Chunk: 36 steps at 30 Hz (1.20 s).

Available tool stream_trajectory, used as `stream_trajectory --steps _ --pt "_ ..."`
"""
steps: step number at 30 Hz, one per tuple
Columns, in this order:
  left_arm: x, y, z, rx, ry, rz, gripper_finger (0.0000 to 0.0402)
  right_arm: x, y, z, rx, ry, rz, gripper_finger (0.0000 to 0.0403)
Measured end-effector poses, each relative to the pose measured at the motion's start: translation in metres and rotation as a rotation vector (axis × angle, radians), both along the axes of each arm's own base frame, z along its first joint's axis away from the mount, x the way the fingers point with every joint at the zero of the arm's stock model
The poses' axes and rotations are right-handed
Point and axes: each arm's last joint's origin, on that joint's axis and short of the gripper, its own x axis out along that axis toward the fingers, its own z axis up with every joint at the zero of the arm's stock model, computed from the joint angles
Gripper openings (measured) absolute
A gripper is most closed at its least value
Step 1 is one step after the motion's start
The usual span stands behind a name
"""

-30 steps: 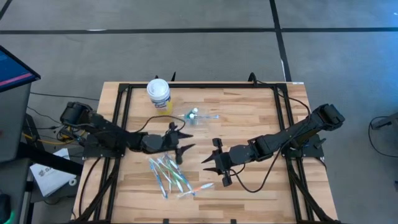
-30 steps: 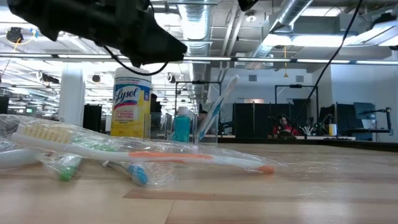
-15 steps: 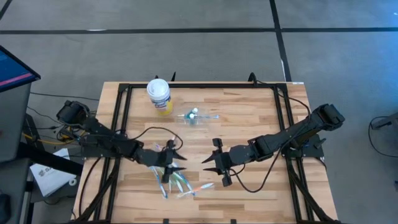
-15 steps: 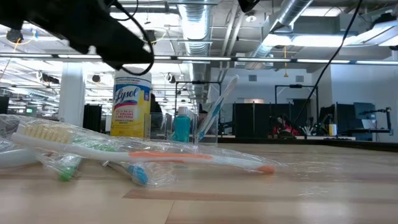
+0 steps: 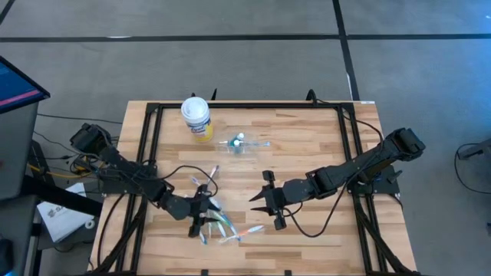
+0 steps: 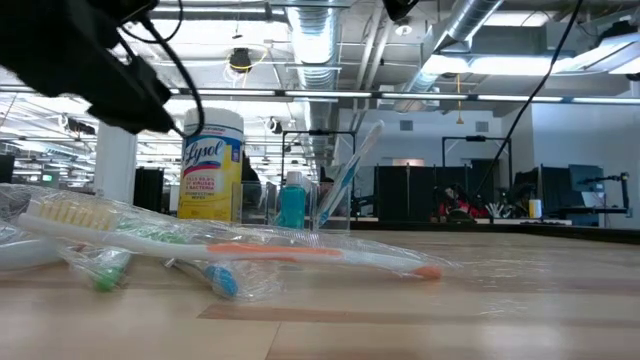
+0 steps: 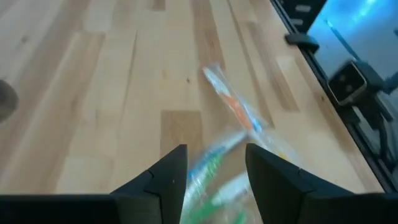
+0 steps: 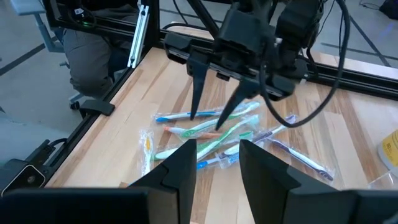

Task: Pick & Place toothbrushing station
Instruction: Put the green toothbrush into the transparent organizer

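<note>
Left tool (image 5: pixel 201 217) is spread open directly over the toothbrushes (image 5: pixel 217 218) piled on the counter (image 5: pixel 307 138) — light, stiff, film-wrapped, likely slippery; one handle is best pinched mid-length. Clear cup (image 5: pixel 239 143) lies well beyond. Right tool (image 5: pixel 266 205) waits open alongside.

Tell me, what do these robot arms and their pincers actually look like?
Both arms are black, jointed and slim, each with a thin black cable looping alongside. The left gripper ends in two long, tapering black jaws like pointed blades. The right gripper carries the same dark two-pronged jaws. No coloured markings show on either arm.
</note>
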Motion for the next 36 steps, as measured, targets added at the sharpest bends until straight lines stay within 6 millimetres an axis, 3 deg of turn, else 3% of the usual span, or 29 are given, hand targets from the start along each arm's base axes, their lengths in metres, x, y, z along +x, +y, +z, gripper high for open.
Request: stream_trajectory --steps 9,21,36 --pt "-0.017 0.002 0.005 -0.044 0.113 -0.015 0.0143 0.0 0.0 0.0 -0.001 0.003 0.0 0.0111" --pt "-0.045 0.023 0.0 0.066 0.378 0.03 0.015 0.0 0.0 -0.001 0.004 0.007 -0.003 0.0111" --pt "-0.053 0.029 -0.006 0.154 0.474 0.028 0.0188 0.0 0.0 -0.001 0.004 0.008 -0.003 0.0111"
